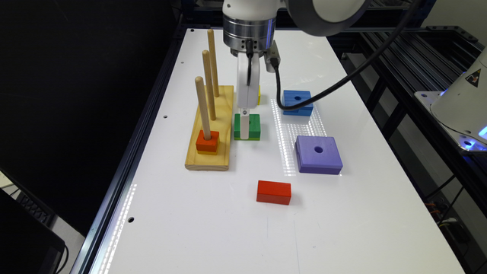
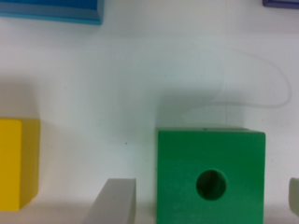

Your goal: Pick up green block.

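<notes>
The end effector (image 1: 246, 125) hung straight down at the middle of the exterior view, its tip level with the green block (image 1: 254, 126) on the white counter (image 1: 236, 228). In the wrist view the two grey fingers (image 2: 114, 200) stood spread, one just beside one side of the green block (image 2: 211, 176) with a thin gap and the other at the frame edge past the opposite side; the block lay between them, so the end effector was released and straddling it, not yet clenched on it. The block sat flat, its round hole facing up, a lighter layer showing along its base in the exterior view. Just to the exterior view's left stood a wooden peg base (image 1: 211, 131) with three upright pegs, a red block (image 1: 207, 141) threaded on the nearest peg. A yellow block (image 2: 17, 163) lay near the green one, mostly hidden behind the end effector in the exterior view. A blue block (image 1: 298, 102) lay upper right of centre, a purple block (image 1: 318, 154) below it, and a red brick (image 1: 274, 192) low in the middle, all apart from each other.
</notes>
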